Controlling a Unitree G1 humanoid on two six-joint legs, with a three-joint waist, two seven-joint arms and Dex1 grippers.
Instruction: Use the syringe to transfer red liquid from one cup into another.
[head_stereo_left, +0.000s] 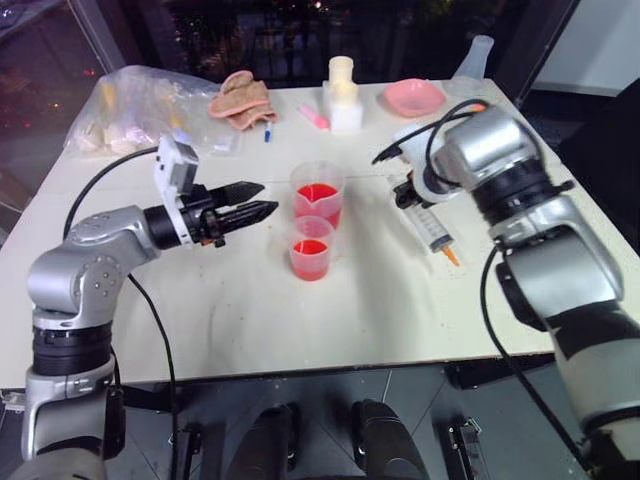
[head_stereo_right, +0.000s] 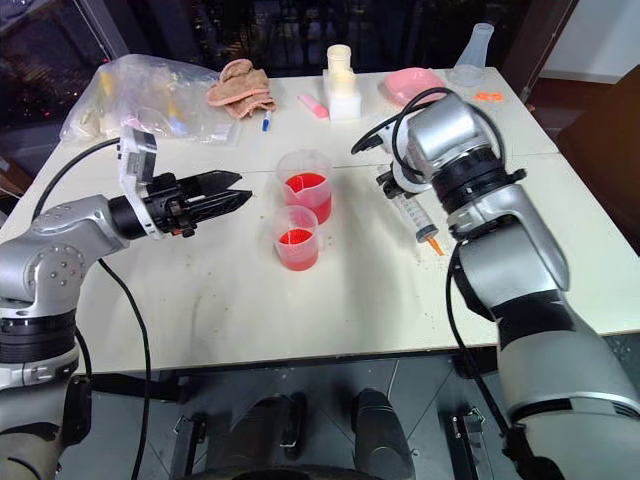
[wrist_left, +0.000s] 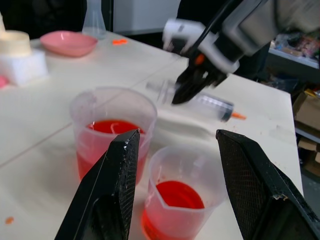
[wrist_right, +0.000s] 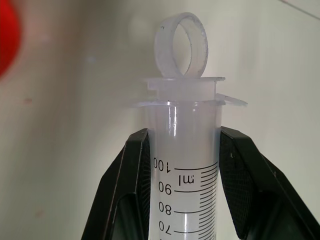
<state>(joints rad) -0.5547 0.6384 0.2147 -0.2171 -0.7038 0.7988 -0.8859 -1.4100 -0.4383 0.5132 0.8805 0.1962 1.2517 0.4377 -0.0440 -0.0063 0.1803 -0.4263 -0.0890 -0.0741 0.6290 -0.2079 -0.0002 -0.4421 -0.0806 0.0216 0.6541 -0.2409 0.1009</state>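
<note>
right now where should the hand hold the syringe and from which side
Grip the clear barrel near its plunger end, just under the flange, as the right hand does now: its fingers close across the barrel's round sides. The syringe is long and slim, with its orange tip toward the table edge and the ring plunger pushed in. A sideways pinch high on the barrel leaves tip and ring free.

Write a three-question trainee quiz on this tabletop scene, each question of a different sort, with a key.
1. True or false: the right hand is closed on the syringe.
2. Multiple choice: the left hand is A) gripping a cup, B) open and holding nothing, C) holding the syringe.
3. How many cups with red liquid stand on the table?

Key:
1. True; its fingers clamp the barrel near the plunger end.
2. B.
3. Two: the larger cup and the smaller cup.
</note>
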